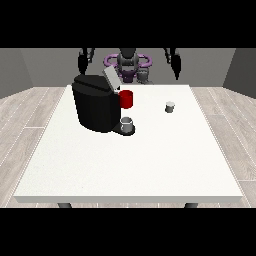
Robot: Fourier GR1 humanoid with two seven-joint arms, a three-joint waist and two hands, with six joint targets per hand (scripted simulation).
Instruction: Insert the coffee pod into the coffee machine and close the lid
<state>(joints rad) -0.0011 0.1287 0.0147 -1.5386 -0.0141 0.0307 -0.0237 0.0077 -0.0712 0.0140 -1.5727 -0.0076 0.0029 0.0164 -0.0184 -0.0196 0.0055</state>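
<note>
Hand at view's right (175,64): black, raised at far tabletop edge, hanging w/ fingers pointing down; can't tell whether released or clenched, holds nothing visible. Hand at view's left (84,59): black, likewise raised beyond far edge, above/behind the machine; finger state can't tell, nothing in it.

Surroundings: large white rectangular tabletop (150,165), matte, flat. Black boxy coffee machine (96,102) stands on view's left half, rounded body, approx. upright; its grey flat lid (111,78) is tilted up, i.e. open. Red cylindrical part (126,99) at machine's front side, facing view's right. Small grey cup (127,124) sits on machine's black base plate, just below the red part.

Task thing: small grey cylindrical coffee pod (170,106) stands upright on tabletop, well apart from machine, towards view's right. Lies nearer camera than hand at view's right, roughly below it in view; no contact. Bare tabletop between pod & machine.
</note>
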